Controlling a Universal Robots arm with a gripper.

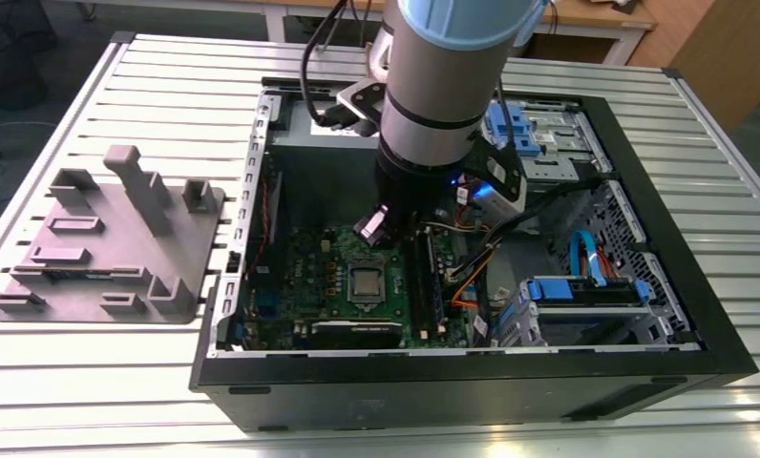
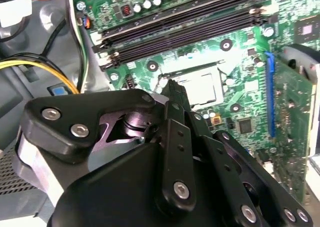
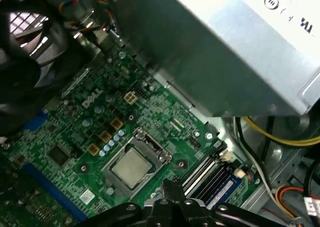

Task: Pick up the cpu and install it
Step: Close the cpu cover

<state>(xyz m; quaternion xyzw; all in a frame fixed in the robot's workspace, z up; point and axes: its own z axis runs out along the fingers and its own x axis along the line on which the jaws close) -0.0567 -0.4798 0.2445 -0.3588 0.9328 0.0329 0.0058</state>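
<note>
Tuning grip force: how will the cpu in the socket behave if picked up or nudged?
The cpu looks like a thin, flat metal-topped square, so probably stiff and light. Its smooth top may be slippery. Lying flat in the socket frame on the motherboard, it shouldn't roll or tip; a sideways nudge likely won't shift it.

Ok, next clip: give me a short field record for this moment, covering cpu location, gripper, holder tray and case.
cpu: seated in the motherboard socket, silvery top showing, also in the exterior view
gripper: above the board beside the socket, holding nothing
motherboard: green, inside the open computer case
computer case: lying on its side on the slatted table
holder tray: grey, on the table at the exterior view's left of the case
</note>
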